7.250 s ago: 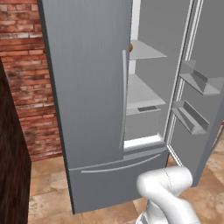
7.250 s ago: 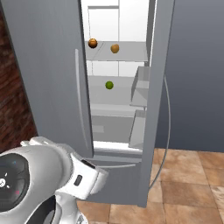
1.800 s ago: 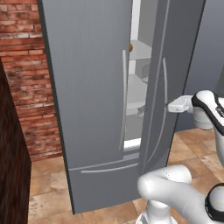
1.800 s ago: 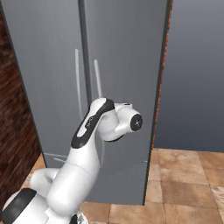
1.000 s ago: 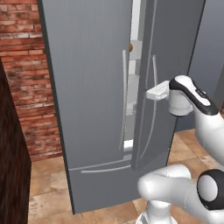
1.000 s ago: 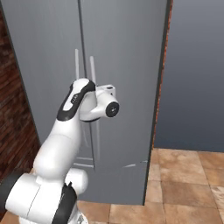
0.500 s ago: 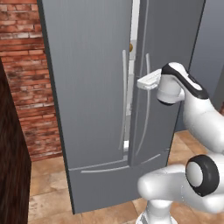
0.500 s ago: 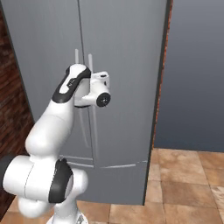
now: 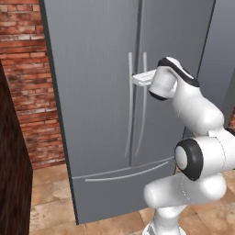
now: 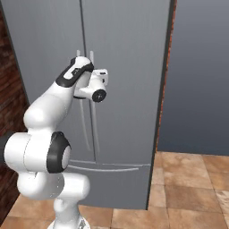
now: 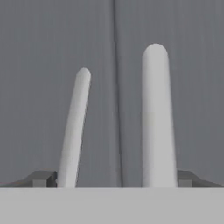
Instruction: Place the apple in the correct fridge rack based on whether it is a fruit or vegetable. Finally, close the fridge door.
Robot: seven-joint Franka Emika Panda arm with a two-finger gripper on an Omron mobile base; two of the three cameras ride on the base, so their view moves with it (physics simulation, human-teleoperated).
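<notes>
Now both fridge doors (image 9: 101, 92) look flush, their meeting seam running straight down between the two pale vertical handles (image 9: 130, 105), so the closing step appears all but finished. The hand (image 9: 137, 79) is stretched out from the white arm (image 9: 193, 110) and sits right at the handles near their upper ends, pressed against or just short of the door face; in the right base view the hand (image 10: 101, 76) is likewise up against the same spot. From the hand camera the two handles (image 11: 155, 113) rise close in front with the seam between them, and the small dark finger tips (image 11: 41, 178) sit wide apart at the bottom corners, so I judge the hand to be spread open and holding nothing. With the doors shut, the apple and the fridge rack lie behind them and cannot be checked. The main risk from here is in drawing back: a finger could catch behind a handle and tug the door ajar again, undoing the close. Another is that the door is only resting shut rather than properly latched, which these views cannot settle. Pushing harder at the handle tops might also slide the hand off sideways onto the seam.
</notes>
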